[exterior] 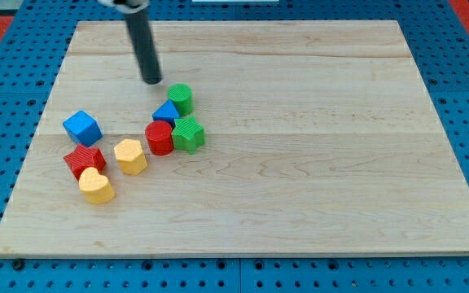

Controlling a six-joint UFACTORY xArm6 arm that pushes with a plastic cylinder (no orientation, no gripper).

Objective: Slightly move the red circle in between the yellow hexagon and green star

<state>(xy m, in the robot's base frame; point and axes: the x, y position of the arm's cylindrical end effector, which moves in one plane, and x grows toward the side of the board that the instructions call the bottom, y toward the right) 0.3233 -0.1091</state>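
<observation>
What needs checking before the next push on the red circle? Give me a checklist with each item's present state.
1. My tip in view and off the blocks: ok. It sits toward the view's top, up-left of the cluster.
2. Red circle found: ok. It touches the green star on its right.
3. Gap between red circle and yellow hexagon: ok, a small gap shows.
4. Red circle already between hexagon and star: cannot tell; it looks nearly so, slightly toward the view's top.
5. Path from tip to red circle: not ok. The blue triangle and green circle stand in the way.
</observation>
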